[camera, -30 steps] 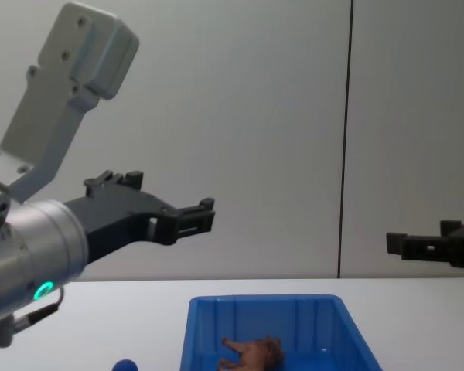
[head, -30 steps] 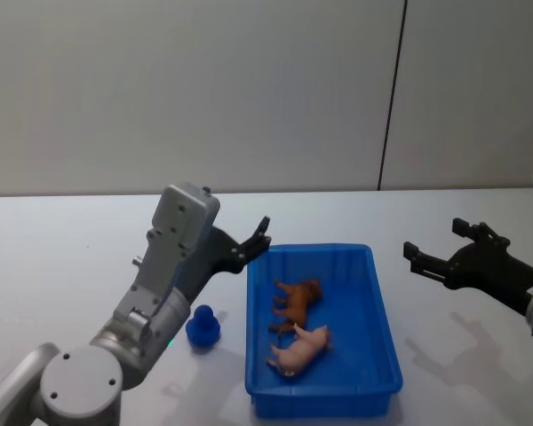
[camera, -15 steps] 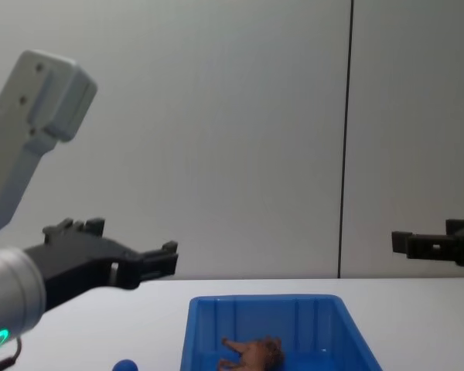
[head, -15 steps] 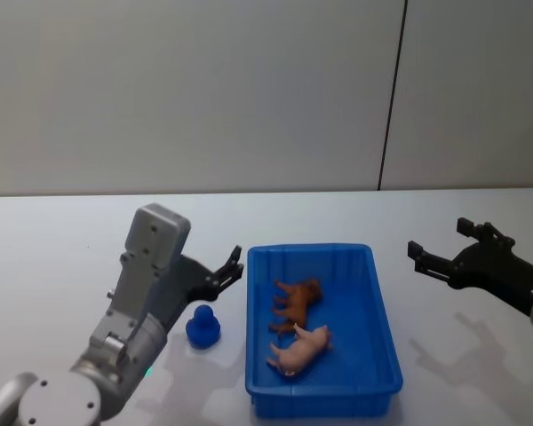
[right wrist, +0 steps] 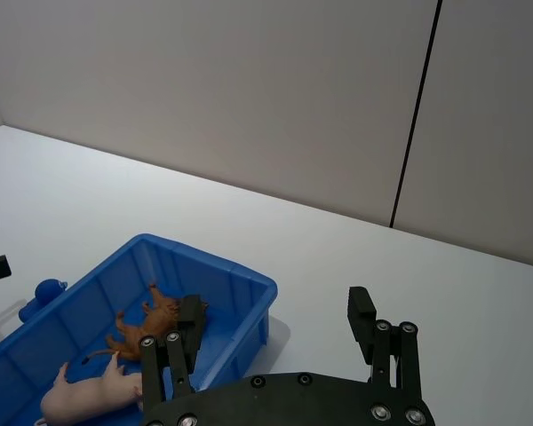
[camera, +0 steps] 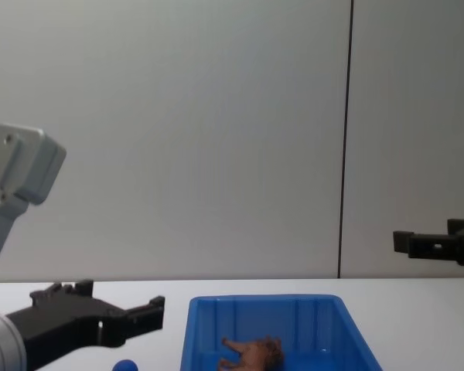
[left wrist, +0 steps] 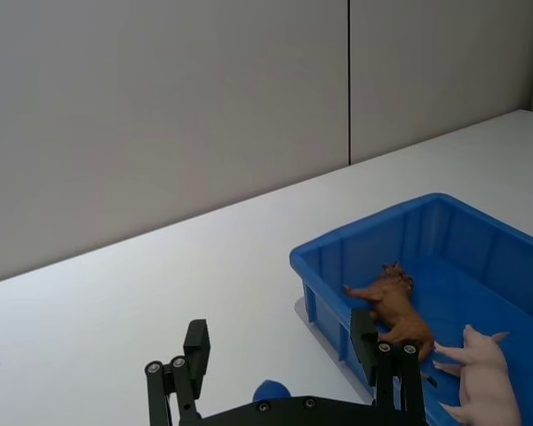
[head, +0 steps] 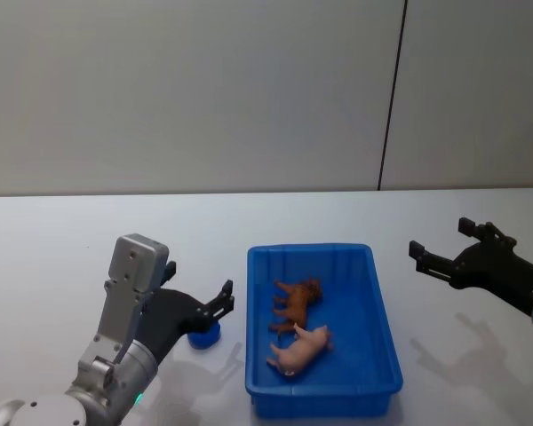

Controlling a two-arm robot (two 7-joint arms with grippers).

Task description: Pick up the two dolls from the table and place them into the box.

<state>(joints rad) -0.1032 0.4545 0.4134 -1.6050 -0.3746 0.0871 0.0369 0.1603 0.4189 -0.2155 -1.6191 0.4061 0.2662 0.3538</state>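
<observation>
The blue box (head: 309,249) sits mid-table with both dolls lying inside it. The tan-brown doll (head: 298,302) lies toward the far end and a pink doll (head: 299,349) lies nearer me; both also show in the left wrist view, brown (left wrist: 395,306) and pink (left wrist: 480,382). My left gripper (head: 215,306) hangs open and empty just left of the box, low over the table (head: 62,240). My right gripper (head: 440,238) is open and empty to the right of the box, held above the table.
A small blue knob-shaped object (head: 204,334) stands on the table left of the box, partly hidden under my left gripper. A grey wall with a dark vertical seam (head: 391,98) rises behind the table's far edge.
My left arm has dropped and drawn back leftward from above the box's left rim toward the small blue object. The right gripper has barely shifted. The dolls have not moved.
</observation>
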